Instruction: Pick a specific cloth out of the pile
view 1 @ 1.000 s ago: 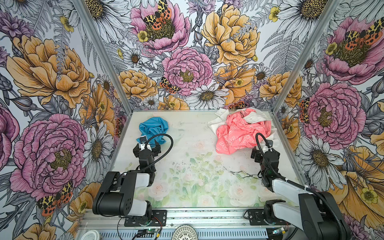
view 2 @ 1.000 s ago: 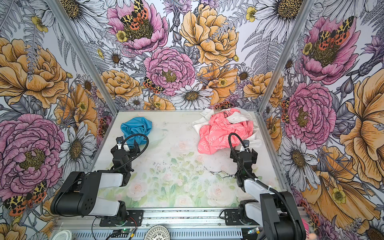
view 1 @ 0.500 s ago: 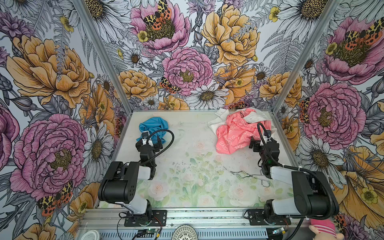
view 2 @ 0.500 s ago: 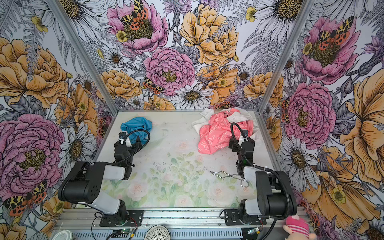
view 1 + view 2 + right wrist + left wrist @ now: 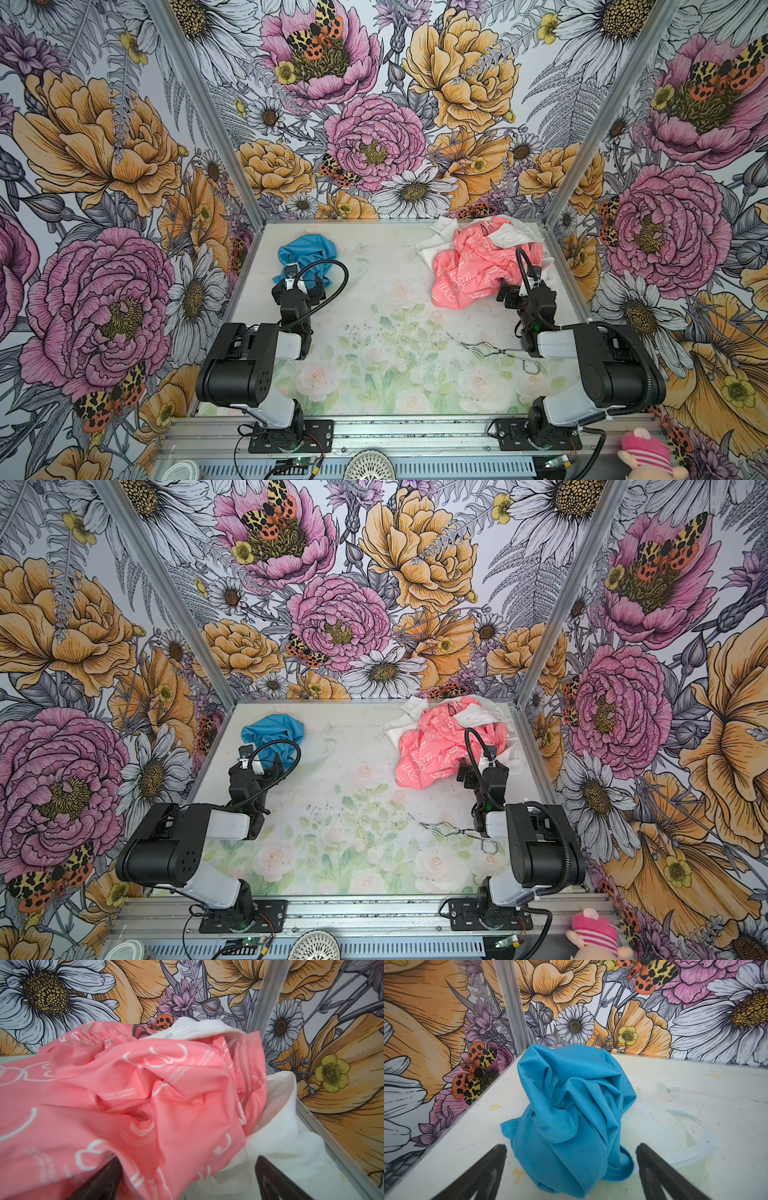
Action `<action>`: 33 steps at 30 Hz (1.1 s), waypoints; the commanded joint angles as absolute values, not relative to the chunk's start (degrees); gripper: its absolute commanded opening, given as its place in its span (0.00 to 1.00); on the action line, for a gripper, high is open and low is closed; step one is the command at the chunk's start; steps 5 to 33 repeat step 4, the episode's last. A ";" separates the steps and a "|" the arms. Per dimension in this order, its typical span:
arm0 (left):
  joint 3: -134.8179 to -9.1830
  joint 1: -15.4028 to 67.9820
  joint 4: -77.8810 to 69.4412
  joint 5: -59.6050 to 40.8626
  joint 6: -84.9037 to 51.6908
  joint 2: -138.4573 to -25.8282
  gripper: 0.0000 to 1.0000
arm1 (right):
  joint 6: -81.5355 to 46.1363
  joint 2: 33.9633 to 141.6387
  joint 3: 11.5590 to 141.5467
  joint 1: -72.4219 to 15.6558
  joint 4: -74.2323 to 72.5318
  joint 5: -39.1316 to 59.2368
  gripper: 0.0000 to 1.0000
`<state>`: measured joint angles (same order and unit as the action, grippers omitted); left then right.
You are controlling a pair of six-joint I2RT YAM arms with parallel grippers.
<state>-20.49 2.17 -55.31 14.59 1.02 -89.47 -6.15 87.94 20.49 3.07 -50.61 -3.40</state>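
**Blue cloth lies apart at the far left corner; both grippers stand wide**

From my station I see the cloth (image 5: 307, 257), a thin sky-blue fabric with a fine weave and a stitched hem. It is crumpled into a rounded heap near the far left corner of the desk (image 5: 395, 299), well apart from the pile. The left gripper (image 5: 297, 286) stands just before it with jaws wide. In the left wrist view the near folds lie between the two dark fingers (image 5: 492, 1163), not pinched.

At the far right corner is the pile (image 5: 478, 266): a smooth, much wrinkled coral-pink cloth (image 5: 145, 1095) with white outline print, over a thicker white cloth (image 5: 513, 237). The right gripper (image 5: 521, 291) is at its near edge, jaws wide and holding nothing, though pink fabric lies behind one finger (image 5: 104, 1184).

A thin bent wire tool (image 5: 498, 353) lies beside the right arm. One second ago that arm half hid it; now it shows whole. A pink striped plush toy (image 5: 642, 453) lies off the desk, beyond the near right corner.
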 commanded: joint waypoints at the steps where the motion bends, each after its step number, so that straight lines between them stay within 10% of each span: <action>1: -21.18 1.32 -55.08 12.39 0.62 -89.02 0.98 | -7.14 87.96 20.23 3.06 -53.99 -4.83 0.99; 33: -20.48 1.82 -56.78 13.89 0.85 -89.03 0.99 | -7.04 88.05 20.31 3.02 -54.10 -4.73 0.99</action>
